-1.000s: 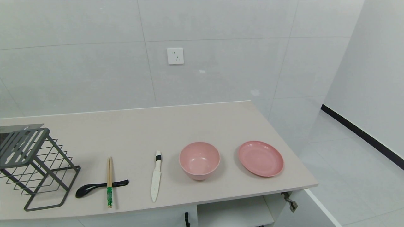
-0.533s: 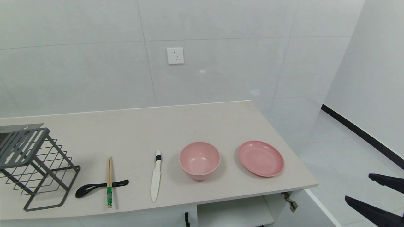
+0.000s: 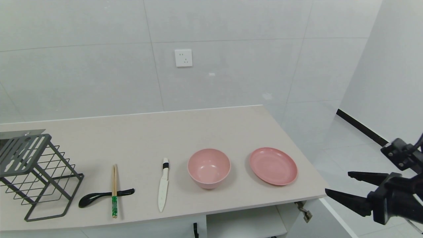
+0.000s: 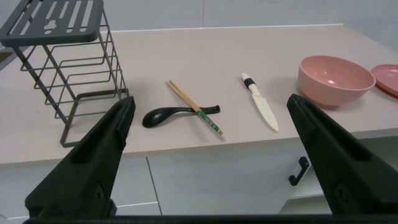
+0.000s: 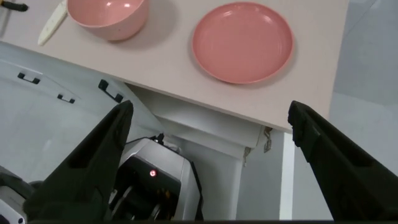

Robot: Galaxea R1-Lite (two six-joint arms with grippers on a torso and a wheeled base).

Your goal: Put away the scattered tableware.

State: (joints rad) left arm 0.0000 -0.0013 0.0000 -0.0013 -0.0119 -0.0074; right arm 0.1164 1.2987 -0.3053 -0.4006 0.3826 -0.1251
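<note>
Presently the right gripper (image 3: pixel 337 181) hangs at the lower right of the head view, off the counter's (image 3: pixel 198 132) end, jaws spread wide and holding nothing. The left gripper (image 4: pixel 208 102) is likewise wide open and empty.

All tableware lies along the counter's front. From left to right stand the rack (image 3: pixel 33 175), the spoon (image 3: pixel 99 196) with the chopsticks (image 3: pixel 114 191) laid across its handle, then the knife (image 3: pixel 163 189), bowl (image 3: pixel 209 168) and plate (image 3: pixel 273 166).

Risks noted:
- The shallow plate sits near the right edge, so a finger nudging its rim could slide it off.
- The open cabinet door (image 3: pixel 325 211) below could be struck.
- Lifting the chopsticks may drag the spoon.

The counter is smooth and pale. The wall (image 3: pixel 82 66) is tiled and carries a socket (image 3: pixel 183 58).
</note>
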